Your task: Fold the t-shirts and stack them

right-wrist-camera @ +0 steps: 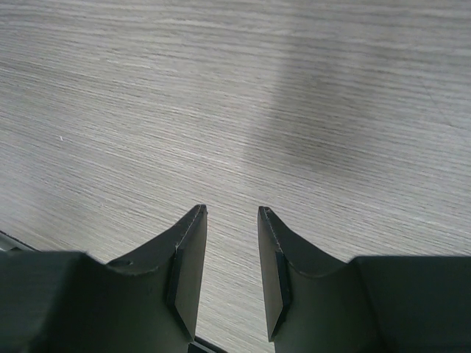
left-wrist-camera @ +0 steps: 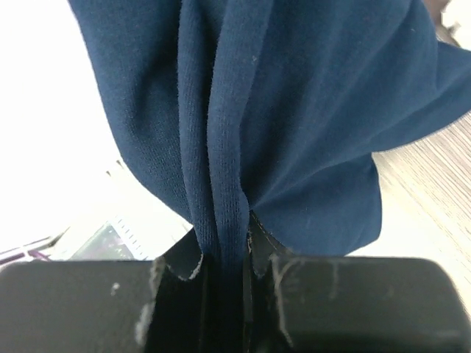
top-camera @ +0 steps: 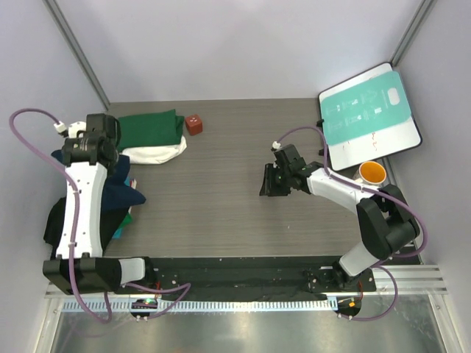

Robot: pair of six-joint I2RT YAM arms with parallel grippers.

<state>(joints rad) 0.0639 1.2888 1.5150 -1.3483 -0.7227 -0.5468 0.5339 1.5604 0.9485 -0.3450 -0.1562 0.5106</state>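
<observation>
Currently the left gripper (left-wrist-camera: 221, 254) is pinching a fold of the navy t-shirt (left-wrist-camera: 294, 110), jaws nearly shut, holding it up at the left edge of the table (top-camera: 221, 206) near the green t-shirt (top-camera: 151, 129). The right gripper (right-wrist-camera: 232, 250) is hovering part-open and empty (well apart from the cloth), and should probably be taking a second corner for a flat spread.

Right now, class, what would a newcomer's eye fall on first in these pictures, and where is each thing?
The left claw pinching a bunched navy t-shirt at the left edge of the table stands out most. Farther back, a folded dark green t-shirt touches a cream-white t-shirt. The right claw hangs open over the table, right of centre.
</observation>
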